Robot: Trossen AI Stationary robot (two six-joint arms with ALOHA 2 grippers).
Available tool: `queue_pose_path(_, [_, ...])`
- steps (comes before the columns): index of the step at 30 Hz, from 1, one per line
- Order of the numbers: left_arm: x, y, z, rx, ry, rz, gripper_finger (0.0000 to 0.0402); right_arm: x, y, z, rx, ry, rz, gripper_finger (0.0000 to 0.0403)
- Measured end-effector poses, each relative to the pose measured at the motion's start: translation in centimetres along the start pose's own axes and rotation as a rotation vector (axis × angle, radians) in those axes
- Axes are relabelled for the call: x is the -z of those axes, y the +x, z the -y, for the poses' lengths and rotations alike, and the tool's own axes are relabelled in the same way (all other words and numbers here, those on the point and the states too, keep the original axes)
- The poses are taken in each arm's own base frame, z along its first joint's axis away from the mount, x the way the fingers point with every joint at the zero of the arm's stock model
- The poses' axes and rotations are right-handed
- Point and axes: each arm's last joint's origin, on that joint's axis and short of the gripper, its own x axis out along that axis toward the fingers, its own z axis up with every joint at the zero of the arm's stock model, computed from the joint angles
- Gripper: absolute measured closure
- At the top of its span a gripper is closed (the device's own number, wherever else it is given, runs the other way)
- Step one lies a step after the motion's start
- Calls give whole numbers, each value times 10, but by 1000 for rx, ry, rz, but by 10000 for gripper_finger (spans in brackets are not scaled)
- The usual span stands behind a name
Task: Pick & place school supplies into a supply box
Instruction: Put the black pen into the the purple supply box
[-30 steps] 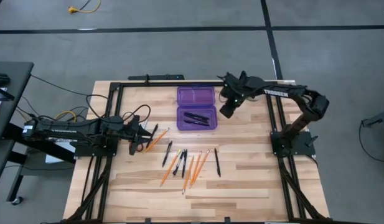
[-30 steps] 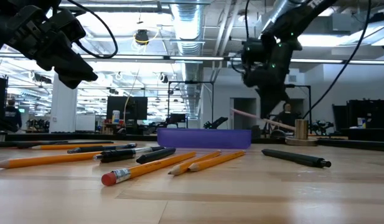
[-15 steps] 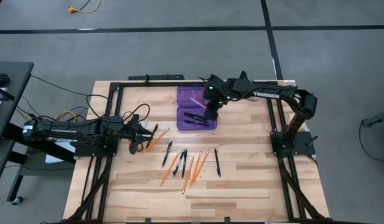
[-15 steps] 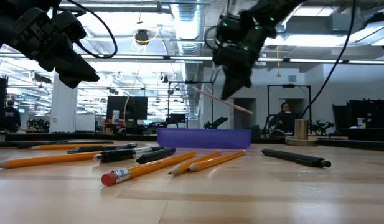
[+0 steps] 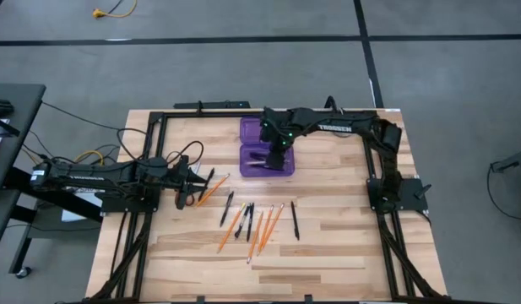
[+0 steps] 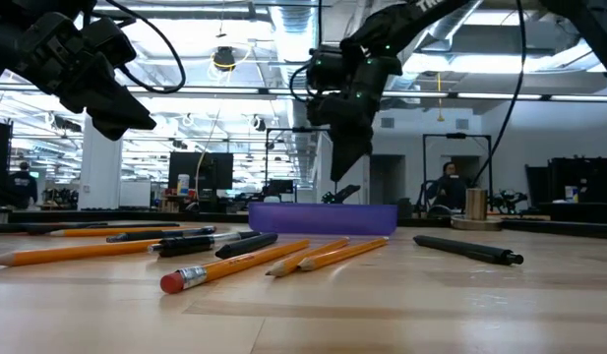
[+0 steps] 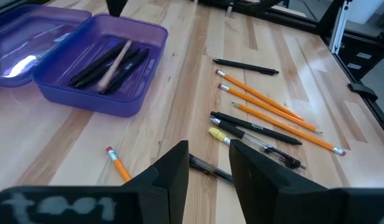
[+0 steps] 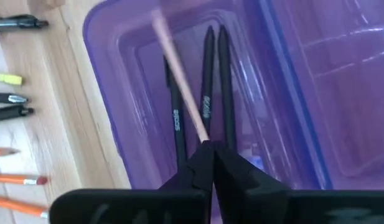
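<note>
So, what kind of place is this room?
Probably a robotics lab or workshop: a wooden table fitted with two robot arms, exposed ceiling pipes, and a person seated at monitors behind.

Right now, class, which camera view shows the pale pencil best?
The right wrist view: the pale pencil lies below the right fingers in the purple case. The left wrist view shows it smaller; the low view hides it.

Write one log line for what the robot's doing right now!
right gripper: starting to open | over translucent purple plastic box, black pens inside | left gripper: waiting
</note>
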Motion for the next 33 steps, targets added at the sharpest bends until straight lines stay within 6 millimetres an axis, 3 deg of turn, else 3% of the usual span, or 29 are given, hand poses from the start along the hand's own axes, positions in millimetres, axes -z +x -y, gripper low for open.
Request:
queue_pose_path(3, [0, 0, 0, 0, -2, 0, 297, 1, -4, -1, 3, 9, 0, 378])
queue_pose_path(7, [0, 0, 0, 0, -2, -2, 297, 0, -24, -7, 19, 62, 43, 348])
queue_pose_path(16, [1, 0, 0, 7, 16, -7, 297, 17, -59, -48, 24, 179, -25, 290])
queue_pose_path(24, [0, 0, 1, 24, 109, -7, 297, 38, -60, -94, 51, 373, -195, 216])
queue_pose_path(33, [0, 0, 2, 80, 143, -4, 297, 51, -54, -158, 204, 544, -106, 193])
